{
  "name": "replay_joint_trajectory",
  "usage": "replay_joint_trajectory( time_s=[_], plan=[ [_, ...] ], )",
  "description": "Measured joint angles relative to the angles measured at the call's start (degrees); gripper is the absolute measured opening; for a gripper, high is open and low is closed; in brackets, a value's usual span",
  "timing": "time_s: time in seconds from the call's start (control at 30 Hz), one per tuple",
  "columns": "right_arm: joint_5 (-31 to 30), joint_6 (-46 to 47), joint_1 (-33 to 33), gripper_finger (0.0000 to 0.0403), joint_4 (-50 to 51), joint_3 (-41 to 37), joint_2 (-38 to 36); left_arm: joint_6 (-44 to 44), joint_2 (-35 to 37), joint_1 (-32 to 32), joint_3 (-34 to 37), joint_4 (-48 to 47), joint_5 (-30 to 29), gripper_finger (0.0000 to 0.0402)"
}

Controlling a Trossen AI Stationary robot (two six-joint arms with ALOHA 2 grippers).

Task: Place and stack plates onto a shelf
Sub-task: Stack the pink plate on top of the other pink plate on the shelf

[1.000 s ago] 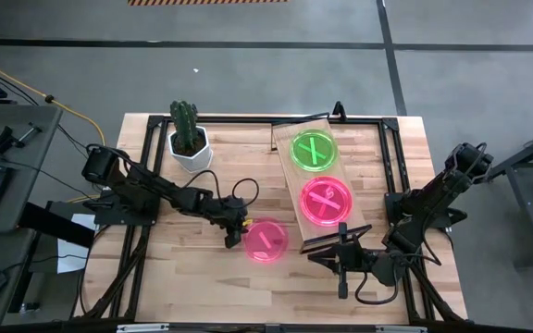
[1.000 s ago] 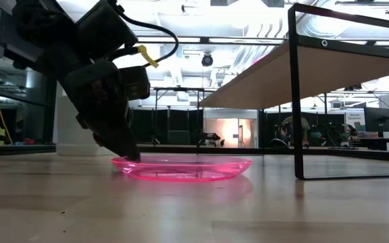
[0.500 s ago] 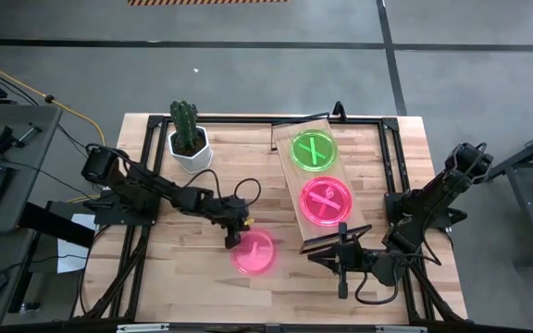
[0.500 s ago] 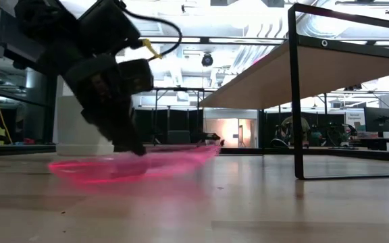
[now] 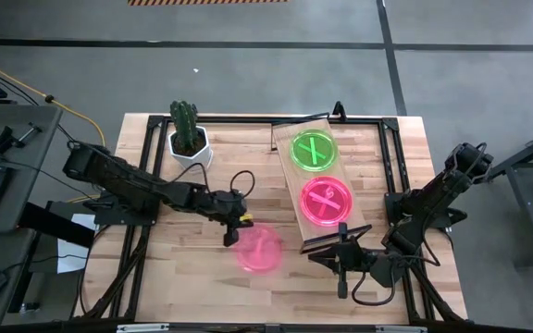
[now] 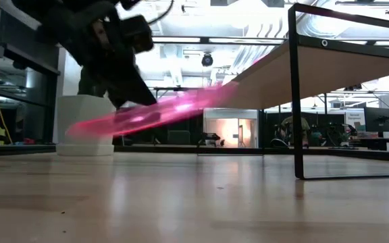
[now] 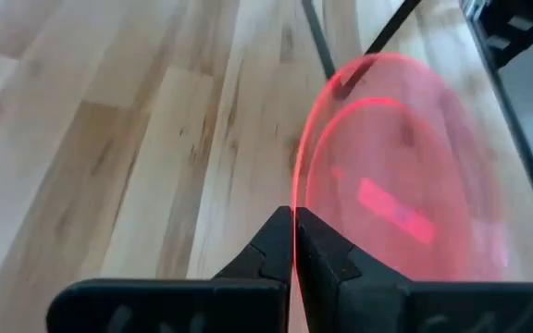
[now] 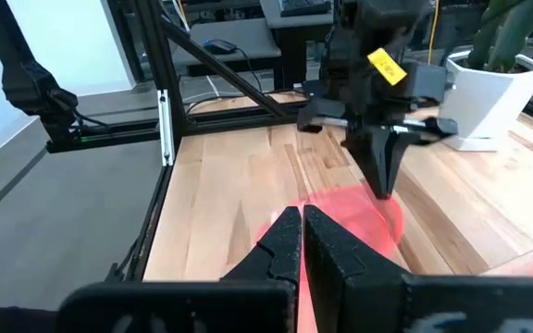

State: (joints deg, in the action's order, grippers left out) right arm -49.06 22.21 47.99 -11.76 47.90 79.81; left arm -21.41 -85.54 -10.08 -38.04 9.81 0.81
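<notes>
My left gripper [image 5: 232, 236] is shut on a neon pink plate [image 5: 259, 248] above the middle of the table; it also shows in the low view [image 6: 130, 94] with the plate [image 6: 161, 111]. The shelf [image 5: 285, 139] stands at the right, on black end rails. A green plate [image 5: 314, 150] lies on its far half and a second pink plate [image 5: 327, 200] on its near half. My right gripper [image 5: 327, 257] is shut and empty by the shelf's near end. My left gripper pinches the pink plate's rim [image 7: 294, 199] between its two fingers, on the side toward the table's left. The fingers [image 6: 135, 91] come from above, slanting down. The plate is lifted clear of the table and tilted, its free side [image 6: 228, 89] raised.
A cactus in a white pot [image 5: 189, 139] stands at the far left of the table. Black frame bars [image 5: 146, 148] run along both table sides. Bare tabletop [image 5: 202, 287] lies along the near edge.
My left gripper has gone up with the pink plate. The plate lay flat on the table a second ago. It first tipped with its right side raised, and now hangs clear of the table, tilted.
</notes>
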Motion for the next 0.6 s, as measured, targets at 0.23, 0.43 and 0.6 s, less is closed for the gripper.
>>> replay_joint_trajectory(
  time_s=[0.23, 0.43, 0.6],
  plan=[
    [-0.79, -3.16, 0.00, 0.0000, -2.25, 0.00, 0.00, 1.26, 7.17, -1.38, 0.13, -2.83, -4.73, 0.0000],
    [-0.93, -11.94, 0.17, 0.0000, -10.09, 0.00, -0.06, 3.13, 14.85, -0.04, 0.10, -0.34, -10.38, 0.0000],
    [-0.92, -16.16, 0.45, 0.0000, -12.33, 0.00, -0.09, 3.98, 17.85, 2.69, -4.30, -2.58, -11.18, 0.0000]
  ],
)
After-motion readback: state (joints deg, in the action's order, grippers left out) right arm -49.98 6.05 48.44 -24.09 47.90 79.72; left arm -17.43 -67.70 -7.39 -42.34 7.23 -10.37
